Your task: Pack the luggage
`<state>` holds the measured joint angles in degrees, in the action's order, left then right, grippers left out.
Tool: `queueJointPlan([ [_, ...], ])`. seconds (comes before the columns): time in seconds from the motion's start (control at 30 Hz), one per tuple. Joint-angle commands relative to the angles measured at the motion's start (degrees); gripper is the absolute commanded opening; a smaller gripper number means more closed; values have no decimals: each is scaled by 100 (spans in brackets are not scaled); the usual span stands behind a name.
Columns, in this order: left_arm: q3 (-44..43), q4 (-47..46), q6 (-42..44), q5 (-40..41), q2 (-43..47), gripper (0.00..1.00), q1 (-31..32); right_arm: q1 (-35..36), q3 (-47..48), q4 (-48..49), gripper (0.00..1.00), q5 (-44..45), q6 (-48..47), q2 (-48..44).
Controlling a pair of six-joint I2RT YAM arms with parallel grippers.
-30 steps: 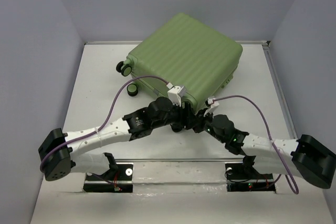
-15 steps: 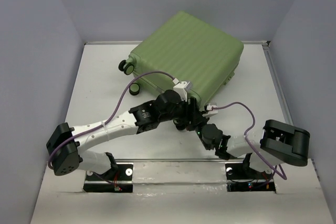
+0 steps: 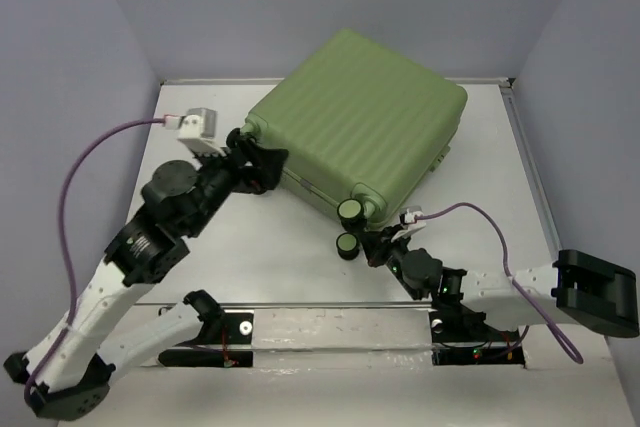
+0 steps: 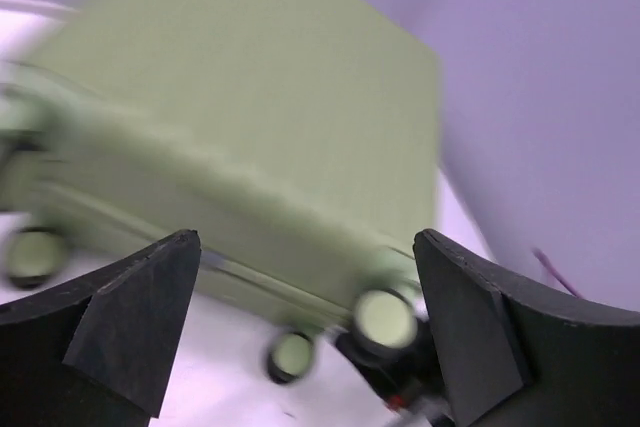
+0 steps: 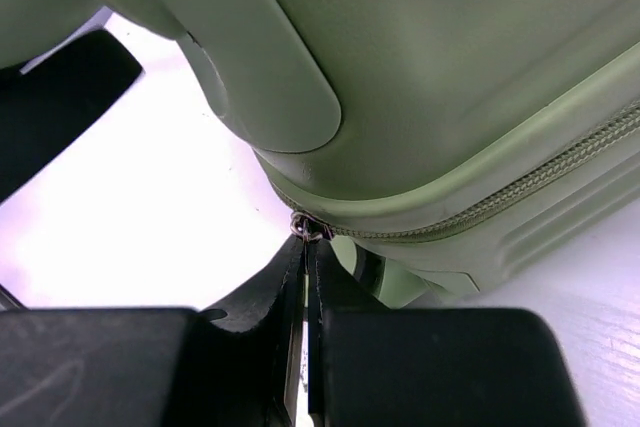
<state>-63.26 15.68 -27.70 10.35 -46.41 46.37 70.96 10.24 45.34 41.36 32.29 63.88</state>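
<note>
From high above the near edge we look down over the whole desk [image 3: 300,252]. Our left wrist view faces the luggage [image 4: 250,117] from nearby; our right wrist view hugs its wheeled corner, shared by all.

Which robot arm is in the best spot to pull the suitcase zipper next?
Right, probably. The right gripper is shut on the zipper pull of the luggage. The left gripper hangs open at another corner, away from it.

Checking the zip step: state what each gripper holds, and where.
Right gripper pinches the zipper pull of the green suitcase, at its wheeled corner. Left gripper is open, holding nothing.
</note>
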Motion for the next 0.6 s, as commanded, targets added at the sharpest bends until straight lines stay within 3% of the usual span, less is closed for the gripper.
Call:
queueJointPlan([
  [0.0, 16, 1455, 765, 1091, 72, 99, -1040, 85, 259, 757, 7, 74, 102, -350],
  [0.13, 209, 1158, 1450, 839, -595, 98, -2042, 85, 215, 731, 7, 47, 84, -393],
  [0.33, -142, 700, 2084, 319, -1299, 97, -2281, 85, 171, 546, 7, -58, 75, -473],
  [0.57, -739, 681, 2700, 424, -2247, 99, -2484, 85, 171, 572, 7, -146, 110, -376],
])
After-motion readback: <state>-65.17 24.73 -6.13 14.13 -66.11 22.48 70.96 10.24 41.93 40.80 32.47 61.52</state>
